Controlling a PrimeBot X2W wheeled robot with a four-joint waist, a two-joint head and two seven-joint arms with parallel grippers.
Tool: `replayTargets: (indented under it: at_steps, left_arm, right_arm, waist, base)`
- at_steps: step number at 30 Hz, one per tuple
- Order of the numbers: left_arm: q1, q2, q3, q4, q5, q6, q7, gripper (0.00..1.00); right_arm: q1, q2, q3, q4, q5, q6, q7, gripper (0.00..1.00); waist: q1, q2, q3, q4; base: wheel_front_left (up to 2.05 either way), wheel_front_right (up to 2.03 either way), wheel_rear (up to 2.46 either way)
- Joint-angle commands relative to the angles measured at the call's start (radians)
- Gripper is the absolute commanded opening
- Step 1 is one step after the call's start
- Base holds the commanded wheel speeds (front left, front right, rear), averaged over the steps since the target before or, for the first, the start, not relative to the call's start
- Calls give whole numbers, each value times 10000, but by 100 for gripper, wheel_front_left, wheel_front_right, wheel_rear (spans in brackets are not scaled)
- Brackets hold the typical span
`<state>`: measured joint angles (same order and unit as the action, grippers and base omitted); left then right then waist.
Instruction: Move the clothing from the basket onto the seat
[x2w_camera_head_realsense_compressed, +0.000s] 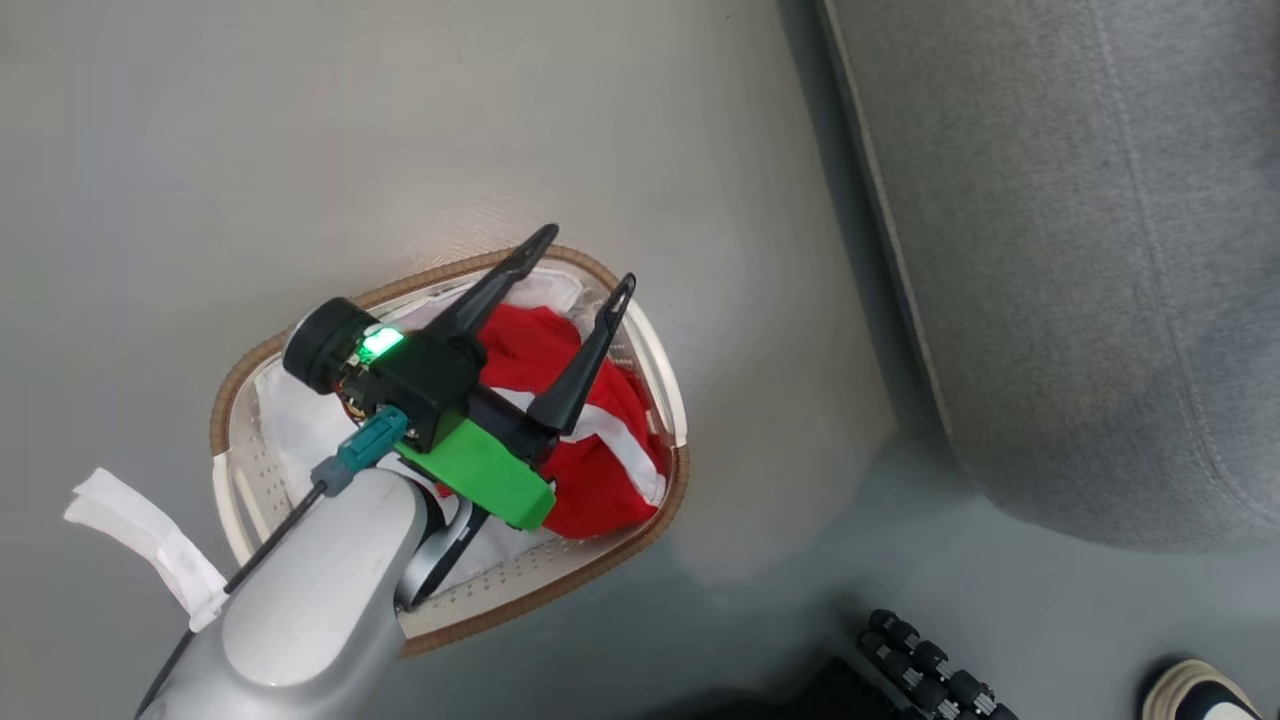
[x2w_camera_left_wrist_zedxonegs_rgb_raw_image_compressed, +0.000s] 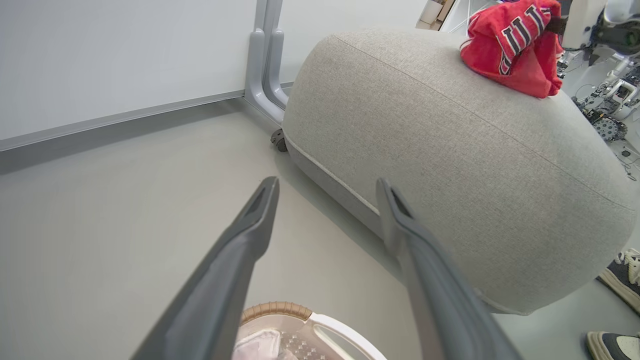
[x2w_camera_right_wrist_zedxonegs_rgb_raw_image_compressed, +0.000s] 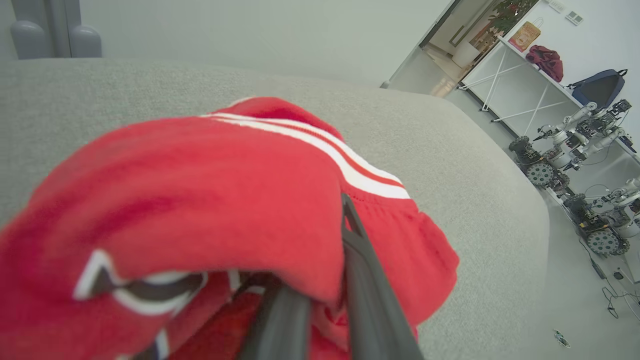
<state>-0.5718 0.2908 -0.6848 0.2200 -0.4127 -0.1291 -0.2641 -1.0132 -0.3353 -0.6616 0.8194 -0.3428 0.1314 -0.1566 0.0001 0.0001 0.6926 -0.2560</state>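
Note:
My left gripper (x2w_camera_head_realsense_compressed: 585, 262) hovers open above the basket (x2w_camera_head_realsense_compressed: 640, 545), its fingers spread over a red garment with white stripes (x2w_camera_head_realsense_compressed: 600, 450) lying inside on the white liner. In the left wrist view the open left gripper (x2w_camera_left_wrist_zedxonegs_rgb_raw_image_compressed: 327, 184) points past the basket's rim (x2w_camera_left_wrist_zedxonegs_rgb_raw_image_compressed: 275, 307) toward the grey seat (x2w_camera_left_wrist_zedxonegs_rgb_raw_image_compressed: 450, 150). A second red garment with black-and-white lettering (x2w_camera_left_wrist_zedxonegs_rgb_raw_image_compressed: 515, 45) rests on top of the seat. My right gripper (x2w_camera_right_wrist_zedxonegs_rgb_raw_image_compressed: 320, 300) is shut on that lettered garment (x2w_camera_right_wrist_zedxonegs_rgb_raw_image_compressed: 200, 200), which drapes over its fingers above the seat (x2w_camera_right_wrist_zedxonegs_rgb_raw_image_compressed: 475, 200).
The seat (x2w_camera_head_realsense_compressed: 1080, 250) stands right of the basket across a strip of bare floor. A person's shoe (x2w_camera_head_realsense_compressed: 1195, 690) is near the bottom right, and shoes (x2w_camera_left_wrist_zedxonegs_rgb_raw_image_compressed: 625, 275) stand by the seat. A stand's leg with a caster (x2w_camera_left_wrist_zedxonegs_rgb_raw_image_compressed: 267, 75) is behind the seat. Other robots (x2w_camera_right_wrist_zedxonegs_rgb_raw_image_compressed: 575, 165) stand far off.

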Motion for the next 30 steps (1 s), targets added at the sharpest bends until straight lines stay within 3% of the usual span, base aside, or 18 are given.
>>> replayTargets:
  at_steps: [1,3,12,20,25,30]
  left_arm:
    - [-186,53,51,32,-29,-29,-5,100]
    - [-207,5,150,89,-66,-29,-5,100]
    - [323,-263,668,504,-130,-29,-5,100]
    - [938,-621,1406,784,149,-29,-5,100]
    - [1336,-879,1963,920,290,-29,-5,100]
    - [1742,-1151,2709,1109,491,-29,-5,100]
  right_arm:
    - [267,105,-188,44,-61,-14,-199,3]
    - [579,336,-330,146,-141,-14,-437,100]
    - [1758,572,225,637,793,-14,-1086,100]
    - [4233,1362,1910,-2321,3218,-14,-1081,100]
    - [5537,2133,2602,-3699,3843,-14,-1081,100]
    - [6003,2525,3526,-4204,4061,-14,-1082,100]
  waist:
    - [-1,-1,137,213]
    - [-1,-1,53,227]
    - [-1,-1,-803,244]
    - [-1,-1,-1948,438]
    - [-1,-1,-2623,822]
    - [-1,-1,-3136,1295]
  base:
    - [0,0,0]
    - [0,0,0]
    - [0,0,0]
    - [0,0,0]
    - [0,0,0]
    - [0,0,0]
